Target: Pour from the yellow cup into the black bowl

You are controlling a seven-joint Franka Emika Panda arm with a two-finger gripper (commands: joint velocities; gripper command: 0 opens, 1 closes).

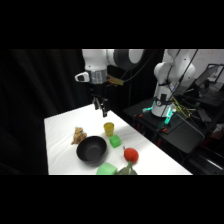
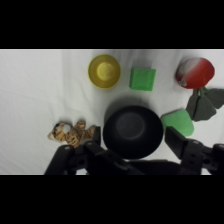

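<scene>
Side view: a white worktop (image 1: 57, 145) lit against a dark room. The white robot arm reaches down from the top centre, and its pincer (image 1: 101, 106) hangs in the air above the worktop's far edge, touching nothing. It is above and a little left of the yellow cup (image 1: 109, 129), well clear of it. The yellow cup stands upright near the middle of the worktop, closer to the far edge. The black bowl (image 1: 91, 149) sits in front of the cup, toward the near edge, close to it but apart. A green cube (image 1: 115, 142) lies just right of the bowl, below the cup. A small striped toy animal (image 1: 78, 135) lies at the bowl's upper left. A red round object (image 1: 131, 155) sits further right, and a green piece (image 1: 106, 169) lies at the near edge.

Wrist view: looking straight down. The yellow cup (image 2: 104, 71) shows its open mouth near the top, the green cube (image 2: 142, 78) just beside it. The black bowl (image 2: 133, 131) fills the centre, empty, below both. The toy animal (image 2: 71, 133) lies at its left. The red object (image 2: 194, 72) is at upper right with dark green leaves (image 2: 202, 104) below it. A green piece (image 2: 178, 122) rests just beside the bowl's right rim. The pincer's two black fingers (image 2: 181, 145) rise from the bottom edge, spread wide and holding nothing
</scene>
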